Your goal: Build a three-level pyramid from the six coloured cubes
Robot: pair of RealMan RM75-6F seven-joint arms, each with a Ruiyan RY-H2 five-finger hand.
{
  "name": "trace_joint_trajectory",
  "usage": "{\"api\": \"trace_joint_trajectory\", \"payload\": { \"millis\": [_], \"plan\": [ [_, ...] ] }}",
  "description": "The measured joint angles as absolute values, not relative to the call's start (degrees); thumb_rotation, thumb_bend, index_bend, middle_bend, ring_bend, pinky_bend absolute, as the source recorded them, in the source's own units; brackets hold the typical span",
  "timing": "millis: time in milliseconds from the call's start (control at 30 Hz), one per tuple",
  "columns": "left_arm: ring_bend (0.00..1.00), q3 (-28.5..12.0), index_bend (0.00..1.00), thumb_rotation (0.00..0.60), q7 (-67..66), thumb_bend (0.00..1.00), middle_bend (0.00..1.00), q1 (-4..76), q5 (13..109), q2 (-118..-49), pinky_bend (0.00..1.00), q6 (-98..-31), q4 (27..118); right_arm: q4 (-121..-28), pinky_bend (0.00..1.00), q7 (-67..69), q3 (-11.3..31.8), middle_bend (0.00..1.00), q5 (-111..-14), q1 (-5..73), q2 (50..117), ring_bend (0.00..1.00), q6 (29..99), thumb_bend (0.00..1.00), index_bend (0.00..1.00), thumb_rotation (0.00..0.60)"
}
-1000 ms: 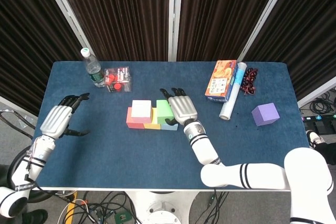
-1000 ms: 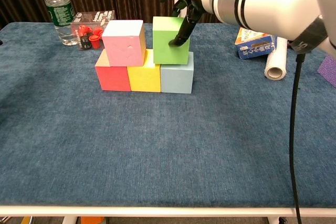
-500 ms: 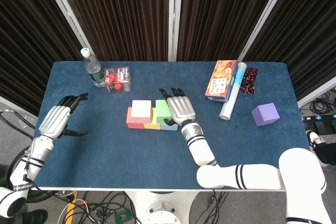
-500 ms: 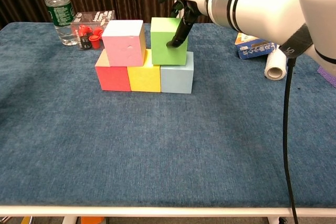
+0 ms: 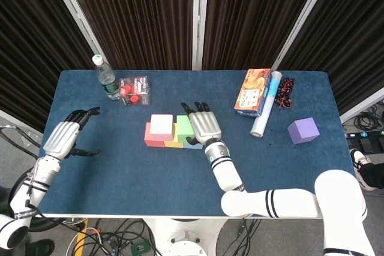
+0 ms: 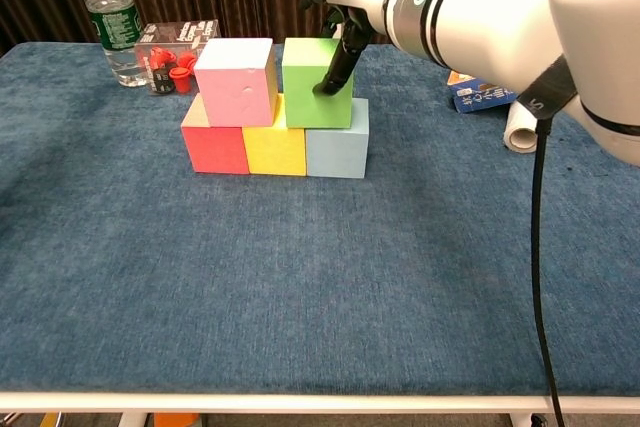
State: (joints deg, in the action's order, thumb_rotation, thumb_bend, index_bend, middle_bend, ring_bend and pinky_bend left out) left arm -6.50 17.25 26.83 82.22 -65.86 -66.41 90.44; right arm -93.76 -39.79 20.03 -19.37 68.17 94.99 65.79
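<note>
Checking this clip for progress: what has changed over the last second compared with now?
The right hand, holding the green cube, has slid it left along the second level, closer to the pink cube; a small gap remains. The red, yellow and blue cubes beneath, the purple cube far right and the left hand stayed put.

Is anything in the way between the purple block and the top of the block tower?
The right hand is holding the green cube right by the spot. The purple cube sits far off on bare table, and the paper roll lies between them.
</note>
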Motion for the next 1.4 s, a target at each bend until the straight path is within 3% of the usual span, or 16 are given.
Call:
{"api": "trace_joint_trajectory", "payload": {
  "millis": [1400],
  "plan": [
    [0.13, -6.3, 0.07, 0.600, 18.6, 0.02, 0.15, 26.5, 82.9, -66.2, 0.11, -66.7, 89.3, -95.7, 0.00, -41.9, 21.4, 0.19, -18.8, 66.5, 95.1, 0.00, 67.2, 0.16, 0.00, 0.600]
  ]
}}
